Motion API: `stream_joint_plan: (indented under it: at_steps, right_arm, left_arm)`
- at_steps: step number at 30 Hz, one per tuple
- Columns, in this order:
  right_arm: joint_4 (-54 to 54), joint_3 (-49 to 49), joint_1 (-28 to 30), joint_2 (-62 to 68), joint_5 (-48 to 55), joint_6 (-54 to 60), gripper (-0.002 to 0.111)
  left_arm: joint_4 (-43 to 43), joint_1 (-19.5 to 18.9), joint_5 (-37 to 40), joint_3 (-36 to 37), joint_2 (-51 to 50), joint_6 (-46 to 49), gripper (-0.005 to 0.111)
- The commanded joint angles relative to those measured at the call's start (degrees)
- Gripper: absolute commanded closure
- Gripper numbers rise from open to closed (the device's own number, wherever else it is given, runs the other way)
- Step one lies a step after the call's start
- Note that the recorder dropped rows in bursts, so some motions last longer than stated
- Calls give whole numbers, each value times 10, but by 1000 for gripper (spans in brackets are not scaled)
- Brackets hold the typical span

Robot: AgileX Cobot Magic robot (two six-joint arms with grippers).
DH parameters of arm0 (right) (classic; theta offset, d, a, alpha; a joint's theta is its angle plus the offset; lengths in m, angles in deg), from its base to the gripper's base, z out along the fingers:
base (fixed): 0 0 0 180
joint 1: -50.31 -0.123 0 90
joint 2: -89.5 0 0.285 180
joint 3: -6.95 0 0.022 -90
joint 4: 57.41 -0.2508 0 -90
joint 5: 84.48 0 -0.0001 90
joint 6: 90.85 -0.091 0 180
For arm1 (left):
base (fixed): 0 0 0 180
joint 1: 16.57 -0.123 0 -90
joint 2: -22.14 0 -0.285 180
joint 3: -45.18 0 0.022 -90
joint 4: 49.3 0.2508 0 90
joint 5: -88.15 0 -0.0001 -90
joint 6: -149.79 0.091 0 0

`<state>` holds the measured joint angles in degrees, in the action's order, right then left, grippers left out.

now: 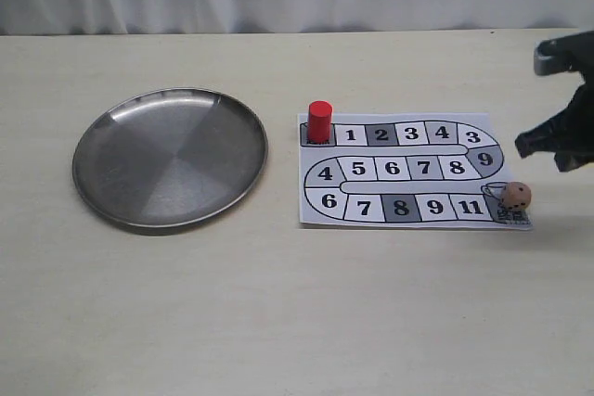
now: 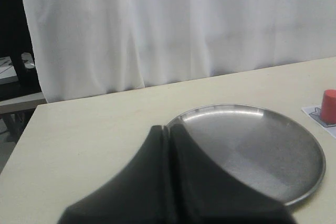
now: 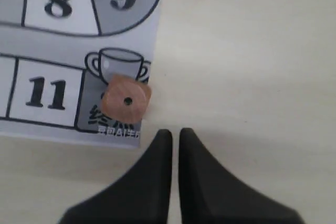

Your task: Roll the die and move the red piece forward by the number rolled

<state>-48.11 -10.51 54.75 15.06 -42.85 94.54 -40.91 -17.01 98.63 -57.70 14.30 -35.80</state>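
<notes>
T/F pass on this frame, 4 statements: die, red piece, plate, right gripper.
1. The die lies in the metal plate. False: it sits on the game board, on the cup-drawing square beside 11.
2. The red piece stands upright on the square just left of square 1. True.
3. The right gripper is holding the die. False: its jaws are together with nothing between them, and the die lies apart from the fingertips.
4. In the right wrist view, the die's top face shows a single pip. True.
</notes>
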Motion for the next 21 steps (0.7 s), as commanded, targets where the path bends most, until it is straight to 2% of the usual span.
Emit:
stream_joint_plan:
  at_steps: [1, 4, 16, 21]
  right_arm:
    - [2, -54, 3, 56, -58, 81, 104]
    - [1, -55, 3, 98, -60, 83, 104]
    - [1, -55, 3, 103, -69, 83, 104]
    - [1, -35, 3, 98, -18, 88, 104]
  left_arm:
    - [-1, 5, -5, 1, 1, -1, 107]
    - [-1, 5, -5, 1, 1, -1, 107]
    - [-1, 5, -5, 1, 1, -1, 107]
    - [-1, 5, -5, 1, 1, -1, 107]
